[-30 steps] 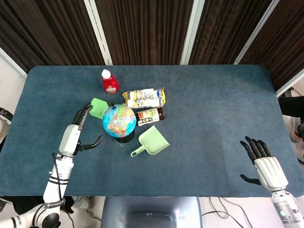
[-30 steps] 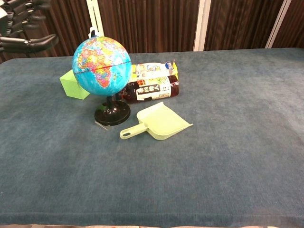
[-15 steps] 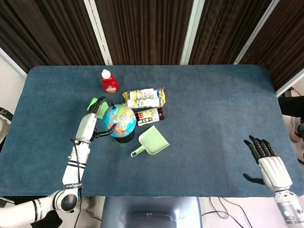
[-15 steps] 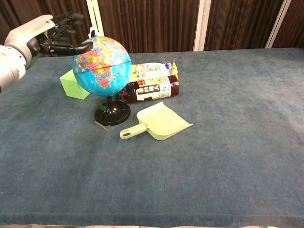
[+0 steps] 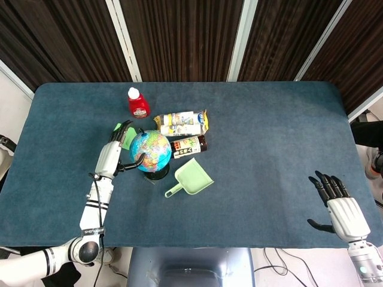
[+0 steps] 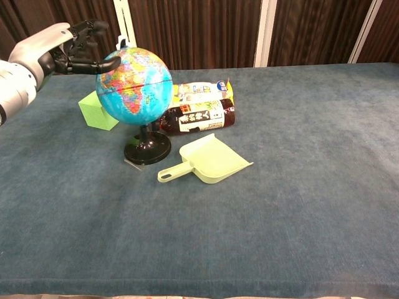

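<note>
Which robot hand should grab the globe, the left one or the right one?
Probably the left hand: it is right beside the globe, thumb at its side. The right hand hovers open at the table's far corner.

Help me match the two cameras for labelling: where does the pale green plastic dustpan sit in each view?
Head view: the pale green plastic dustpan lies left of centre, just right of the globe's black base.
Chest view: the dustpan lies near the centre, handle pointing left.
Shared landmark: the blue globe on a black stand, beside it in both.

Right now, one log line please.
left hand: touching globe | right hand: open, apart | dustpan: beside globe
</note>
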`<action>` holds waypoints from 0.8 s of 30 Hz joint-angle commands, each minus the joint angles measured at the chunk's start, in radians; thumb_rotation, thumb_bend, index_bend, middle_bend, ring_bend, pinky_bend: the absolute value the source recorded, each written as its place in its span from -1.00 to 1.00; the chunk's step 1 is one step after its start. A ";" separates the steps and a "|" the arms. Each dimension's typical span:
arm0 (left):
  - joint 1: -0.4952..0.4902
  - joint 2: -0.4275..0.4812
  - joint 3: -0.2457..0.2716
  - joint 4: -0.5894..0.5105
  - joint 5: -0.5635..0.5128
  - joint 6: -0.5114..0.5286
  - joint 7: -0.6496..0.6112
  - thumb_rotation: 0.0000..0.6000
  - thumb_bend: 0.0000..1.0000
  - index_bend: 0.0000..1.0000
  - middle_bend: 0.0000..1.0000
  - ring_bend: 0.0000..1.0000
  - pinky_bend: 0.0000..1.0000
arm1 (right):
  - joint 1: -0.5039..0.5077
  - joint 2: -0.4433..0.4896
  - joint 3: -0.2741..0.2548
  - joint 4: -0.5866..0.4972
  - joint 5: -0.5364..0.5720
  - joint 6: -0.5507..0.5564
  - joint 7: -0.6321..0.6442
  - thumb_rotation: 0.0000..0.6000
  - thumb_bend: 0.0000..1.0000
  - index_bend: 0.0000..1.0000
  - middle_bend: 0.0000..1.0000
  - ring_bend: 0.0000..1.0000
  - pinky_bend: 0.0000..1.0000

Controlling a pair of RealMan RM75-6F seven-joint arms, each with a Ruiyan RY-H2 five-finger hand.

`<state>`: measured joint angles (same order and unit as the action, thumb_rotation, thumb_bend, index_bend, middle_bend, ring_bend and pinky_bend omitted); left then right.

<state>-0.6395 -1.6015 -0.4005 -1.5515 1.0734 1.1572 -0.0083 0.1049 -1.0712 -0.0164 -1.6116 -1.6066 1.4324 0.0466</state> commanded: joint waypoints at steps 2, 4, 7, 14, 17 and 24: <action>0.004 0.005 0.004 0.009 -0.003 0.003 -0.002 0.69 -0.40 -1.00 -1.00 -1.00 -0.99 | 0.001 -0.001 0.002 0.002 0.003 -0.001 0.000 1.00 -0.63 -1.00 -1.00 -1.00 -1.00; 0.003 0.006 0.004 0.015 -0.007 0.002 -0.004 0.69 -0.40 -1.00 -1.00 -1.00 -0.99 | 0.002 -0.001 0.002 0.001 0.002 -0.002 0.000 1.00 -0.64 -1.00 -1.00 -1.00 -1.00; 0.002 0.008 0.004 0.023 -0.010 -0.003 -0.011 0.72 -0.40 -1.00 -1.00 -1.00 -0.99 | 0.001 -0.002 0.002 0.002 0.001 0.000 -0.001 1.00 -0.63 -1.00 -1.00 -1.00 -1.00; -0.011 0.005 -0.004 0.065 -0.031 -0.026 -0.027 0.73 -0.40 -1.00 -1.00 -1.00 -0.99 | -0.002 -0.004 0.003 0.004 0.000 0.007 -0.002 1.00 -0.64 -1.00 -1.00 -1.00 -1.00; -0.014 0.004 -0.006 0.079 -0.040 -0.037 -0.037 0.73 -0.39 -1.00 -1.00 -1.00 -0.99 | -0.002 -0.005 0.005 0.004 0.002 0.006 -0.003 1.00 -0.64 -1.00 -1.00 -1.00 -1.00; -0.024 -0.002 -0.011 0.119 -0.061 -0.056 -0.049 0.72 -0.39 -1.00 -1.00 -1.00 -0.99 | -0.002 -0.005 0.007 0.004 0.005 0.008 -0.003 1.00 -0.64 -1.00 -1.00 -1.00 -1.00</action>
<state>-0.6652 -1.6036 -0.4128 -1.4326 1.0129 1.1004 -0.0549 0.1030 -1.0766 -0.0093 -1.6072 -1.6019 1.4403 0.0434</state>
